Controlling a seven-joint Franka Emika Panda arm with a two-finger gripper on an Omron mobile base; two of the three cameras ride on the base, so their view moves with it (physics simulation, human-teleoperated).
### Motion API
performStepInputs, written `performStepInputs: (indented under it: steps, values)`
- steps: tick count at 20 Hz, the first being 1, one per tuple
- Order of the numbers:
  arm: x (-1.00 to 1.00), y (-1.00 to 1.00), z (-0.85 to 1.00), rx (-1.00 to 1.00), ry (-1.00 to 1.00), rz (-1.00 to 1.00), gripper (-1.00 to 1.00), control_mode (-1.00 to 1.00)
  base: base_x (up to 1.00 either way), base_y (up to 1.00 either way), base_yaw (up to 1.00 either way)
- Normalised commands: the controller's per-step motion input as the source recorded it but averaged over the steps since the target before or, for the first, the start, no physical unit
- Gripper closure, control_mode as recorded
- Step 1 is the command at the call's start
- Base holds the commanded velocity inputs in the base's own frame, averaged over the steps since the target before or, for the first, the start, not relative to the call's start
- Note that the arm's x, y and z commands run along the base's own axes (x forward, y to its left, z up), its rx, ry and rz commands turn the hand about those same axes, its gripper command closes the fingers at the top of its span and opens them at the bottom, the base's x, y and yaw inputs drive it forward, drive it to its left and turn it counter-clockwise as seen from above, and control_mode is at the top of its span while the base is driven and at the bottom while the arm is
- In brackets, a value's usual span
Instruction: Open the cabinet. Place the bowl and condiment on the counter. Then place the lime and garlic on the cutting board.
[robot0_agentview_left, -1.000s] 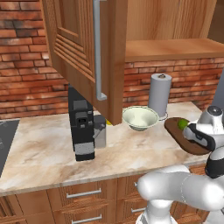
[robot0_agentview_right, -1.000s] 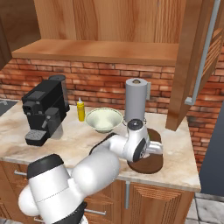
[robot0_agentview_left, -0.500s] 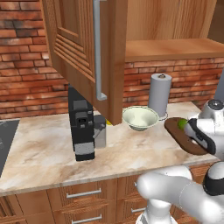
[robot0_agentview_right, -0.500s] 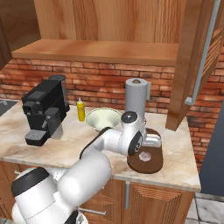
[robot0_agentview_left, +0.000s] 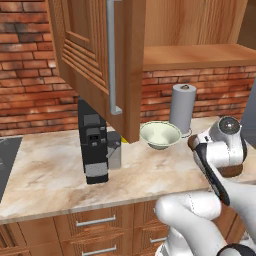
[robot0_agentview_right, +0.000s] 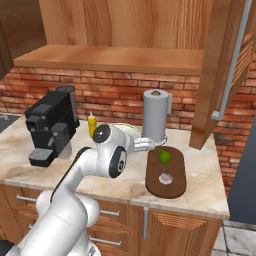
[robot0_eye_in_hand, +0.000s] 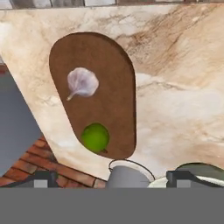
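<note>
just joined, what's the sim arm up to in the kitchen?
It looks near the end of a tidy-out job. The cabinet doors stand open. The bowl and a yellow condiment bottle sit on the counter. The lime and garlic both lie on the cutting board, apart from each other. The claw is open and holds nothing, looking down at the board from above.

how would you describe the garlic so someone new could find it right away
Find the dark cutting board on the counter's right end, before the paper towel roll. The garlic lies on it, whitish-pink and pointed, unlike the smooth green lime beside it.
</note>
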Motion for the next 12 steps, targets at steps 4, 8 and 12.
performStepInputs:
  steps: [4,8,12]
  values:
    - [-0.24,1.00,0.72,-0.15,-0.08,0.28,-1.00,-1.00,0.00,0.00,0.00]
    - [-0.31,1.00,0.72,-0.10,-0.06,0.25,-1.00,-1.00,0.00,0.00,0.00]
    - [-0.30,0.77,0.81,-0.02,-0.04,0.19,-1.00,-1.00,0.00,0.00,0.00]
